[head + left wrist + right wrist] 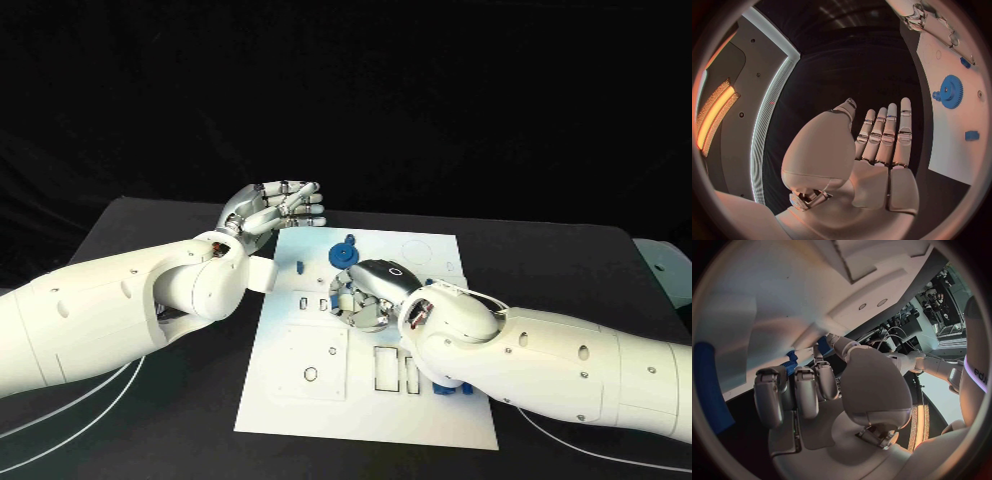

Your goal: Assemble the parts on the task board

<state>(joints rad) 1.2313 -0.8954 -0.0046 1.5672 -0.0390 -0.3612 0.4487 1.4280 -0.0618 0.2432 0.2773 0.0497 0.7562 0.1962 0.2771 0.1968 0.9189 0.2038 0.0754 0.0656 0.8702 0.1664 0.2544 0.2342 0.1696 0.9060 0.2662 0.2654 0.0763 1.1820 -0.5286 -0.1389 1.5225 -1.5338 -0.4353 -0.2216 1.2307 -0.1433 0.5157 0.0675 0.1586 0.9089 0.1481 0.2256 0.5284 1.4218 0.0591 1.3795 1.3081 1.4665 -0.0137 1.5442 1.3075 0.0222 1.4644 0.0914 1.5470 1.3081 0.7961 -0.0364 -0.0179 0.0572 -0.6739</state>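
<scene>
- Two hands work at the white task board [310, 345] on the black table [577, 260].
- Left hand [271, 210] hovers off the board's far left corner, fingers straight and side by side, holding nothing.
- A blue gear [343, 254] sits on the board's far half.
- Right hand [368, 290] lies at mid-board with fingers curled; I cannot tell whether it holds anything.
- More blue parts [450, 388] lie beside the right forearm.

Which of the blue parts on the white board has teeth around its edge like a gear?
The round blue gear near the board's far edge; the other blue parts, such as those by the right arm, are small blocks without teeth.
</scene>
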